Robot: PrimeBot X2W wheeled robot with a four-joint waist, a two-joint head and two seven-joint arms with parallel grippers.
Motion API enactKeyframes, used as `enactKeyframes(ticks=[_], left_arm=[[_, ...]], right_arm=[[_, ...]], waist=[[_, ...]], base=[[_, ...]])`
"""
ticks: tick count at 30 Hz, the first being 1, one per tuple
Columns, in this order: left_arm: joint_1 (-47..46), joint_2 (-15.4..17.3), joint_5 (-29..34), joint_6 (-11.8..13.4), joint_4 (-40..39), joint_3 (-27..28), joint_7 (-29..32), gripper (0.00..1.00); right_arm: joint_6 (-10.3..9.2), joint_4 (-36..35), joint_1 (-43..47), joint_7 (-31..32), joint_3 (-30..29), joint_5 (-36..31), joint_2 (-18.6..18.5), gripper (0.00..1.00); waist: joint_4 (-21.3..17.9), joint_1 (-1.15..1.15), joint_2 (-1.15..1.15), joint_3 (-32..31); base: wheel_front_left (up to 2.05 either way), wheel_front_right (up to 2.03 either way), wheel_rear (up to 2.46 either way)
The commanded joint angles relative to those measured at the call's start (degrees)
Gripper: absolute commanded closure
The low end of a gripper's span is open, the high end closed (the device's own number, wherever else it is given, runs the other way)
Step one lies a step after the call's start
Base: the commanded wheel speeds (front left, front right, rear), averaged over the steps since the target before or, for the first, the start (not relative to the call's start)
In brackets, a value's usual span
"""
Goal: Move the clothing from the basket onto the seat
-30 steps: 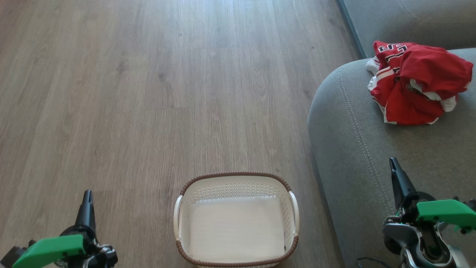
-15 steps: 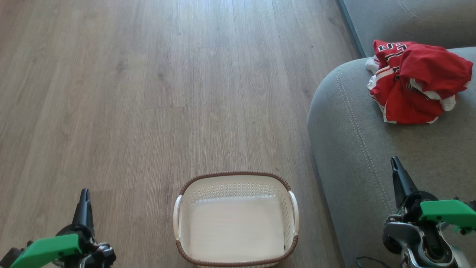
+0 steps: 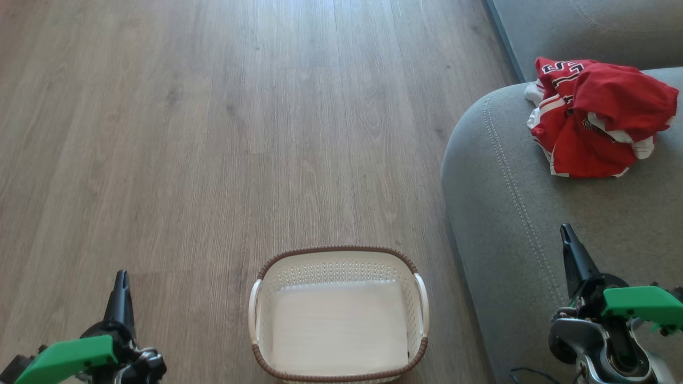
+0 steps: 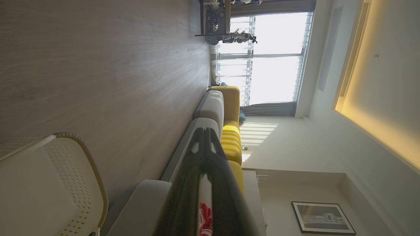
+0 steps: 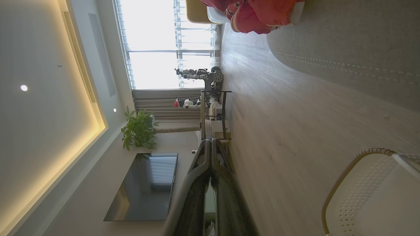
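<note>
Crumpled red basketball jerseys (image 3: 597,120) with white trim lie heaped on the large grey fabric sofa cushion (image 3: 507,224), well apart from the small oval white plastic basket (image 3: 341,249) standing on the wooden floor (image 3: 213,133). The left claw (image 3: 122,276) and right claw (image 3: 565,230) are both closed, holding nothing.

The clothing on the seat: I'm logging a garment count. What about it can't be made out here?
- Head view: the clothing lies bunched on the seat; its own folds hide the piece count and most lettering.
- Right wrist view: the top edge cuts most of it off, and no lettering shows on the rest.
</note>
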Motion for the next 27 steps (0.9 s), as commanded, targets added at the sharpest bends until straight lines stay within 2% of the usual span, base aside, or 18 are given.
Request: enactKeyframes(ticks=[1, 27], left_arm=[[-2.7, 0.6, -0.1, -0.5, -2.1, 2.0, 0.4, 1.00], [-2.7, 0.5, -0.1, -0.5, -2.1, 2.0, 0.4, 1.00]], right_arm=[[0.00, -2.3, -3.2, -0.1, 1.5, 0.4, -1.3, 1.00], [0.00, -2.5, -3.1, -1.3, 3.0, 1.7, -2.4, 1.00]], waist=[[0.0, 0.00, 0.00, 0.0], [0.0, 0.00, 0.00, 0.0]], base=[[0.00, 0.00, 0.00], [0.00, 0.00, 0.00]])
